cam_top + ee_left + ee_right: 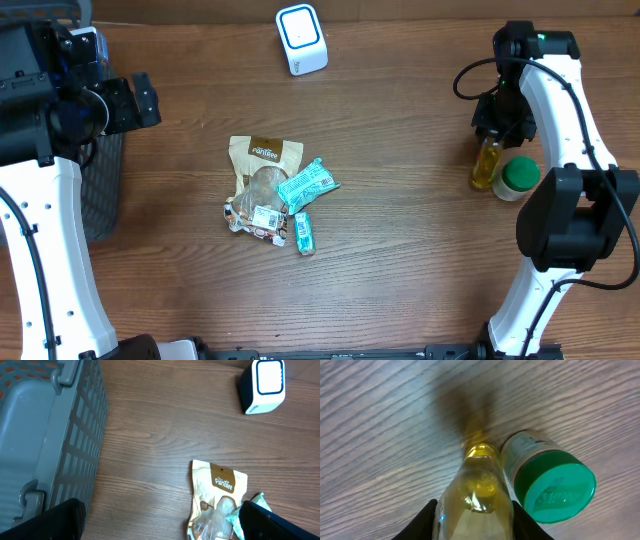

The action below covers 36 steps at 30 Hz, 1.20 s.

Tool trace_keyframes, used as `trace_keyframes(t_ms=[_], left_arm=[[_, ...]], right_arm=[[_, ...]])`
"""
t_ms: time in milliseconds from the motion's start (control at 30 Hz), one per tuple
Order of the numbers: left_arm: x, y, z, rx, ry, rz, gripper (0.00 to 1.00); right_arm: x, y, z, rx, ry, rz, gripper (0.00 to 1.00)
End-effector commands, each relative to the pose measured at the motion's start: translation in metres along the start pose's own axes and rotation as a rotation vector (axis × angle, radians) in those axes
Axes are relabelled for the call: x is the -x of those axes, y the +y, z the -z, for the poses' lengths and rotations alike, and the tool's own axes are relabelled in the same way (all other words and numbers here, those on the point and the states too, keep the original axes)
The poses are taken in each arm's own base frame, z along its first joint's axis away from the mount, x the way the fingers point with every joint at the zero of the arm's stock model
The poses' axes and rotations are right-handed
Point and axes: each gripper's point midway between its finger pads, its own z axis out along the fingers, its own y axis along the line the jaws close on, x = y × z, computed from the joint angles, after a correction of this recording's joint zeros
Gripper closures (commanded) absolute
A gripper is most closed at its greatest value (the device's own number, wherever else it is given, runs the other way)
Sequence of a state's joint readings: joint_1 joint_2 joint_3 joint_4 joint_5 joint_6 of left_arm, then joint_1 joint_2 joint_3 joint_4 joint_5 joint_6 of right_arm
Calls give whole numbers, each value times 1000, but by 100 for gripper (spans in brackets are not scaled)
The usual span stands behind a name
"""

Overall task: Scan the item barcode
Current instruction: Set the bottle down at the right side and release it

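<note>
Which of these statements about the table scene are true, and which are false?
1. The right fingers grip a yellow bottle. True.
2. A green-capped jar sits right beside the bottle. True.
3. The scanner lies inside the basket. False: it stands on the table, well apart from the basket.
4. The left fingers hold a snack bag. False: they are open and empty, and the bag lies on the table.
</note>
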<state>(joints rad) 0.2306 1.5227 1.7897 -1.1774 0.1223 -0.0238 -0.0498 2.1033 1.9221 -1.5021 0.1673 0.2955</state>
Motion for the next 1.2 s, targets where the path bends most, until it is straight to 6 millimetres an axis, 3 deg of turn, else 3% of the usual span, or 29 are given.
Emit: trace_keyframes(t_ms=[0, 300, 533, 700, 833, 933, 967, 1067, 1167], left_arm=[[4, -1, 2, 0, -11, 3, 0], [4, -1, 2, 0, -11, 3, 1], [4, -1, 2, 0, -11, 3, 0], [4, -1, 2, 0, -11, 3, 0], [4, -1, 2, 0, -11, 3, 0], [4, -1, 2, 0, -11, 3, 0], [4, -1, 2, 0, -11, 3, 0], [4, -1, 2, 0, -11, 3, 0], [4, -1, 2, 0, -11, 3, 0]], right_arm=[[6, -6, 5, -29, -40, -23, 67], [39, 16, 8, 121, -149, -59, 61], [45, 17, 9, 135, -170, -67, 59], [43, 16, 8, 131, -161, -66, 44], [41, 15, 8, 129, -154, -65, 12], [45, 15, 9, 126, -171, -67, 0], [47, 13, 10, 115, -183, -70, 0], [57, 6, 29, 97, -243, -81, 0], [63, 8, 70, 130, -324, -82, 0]])
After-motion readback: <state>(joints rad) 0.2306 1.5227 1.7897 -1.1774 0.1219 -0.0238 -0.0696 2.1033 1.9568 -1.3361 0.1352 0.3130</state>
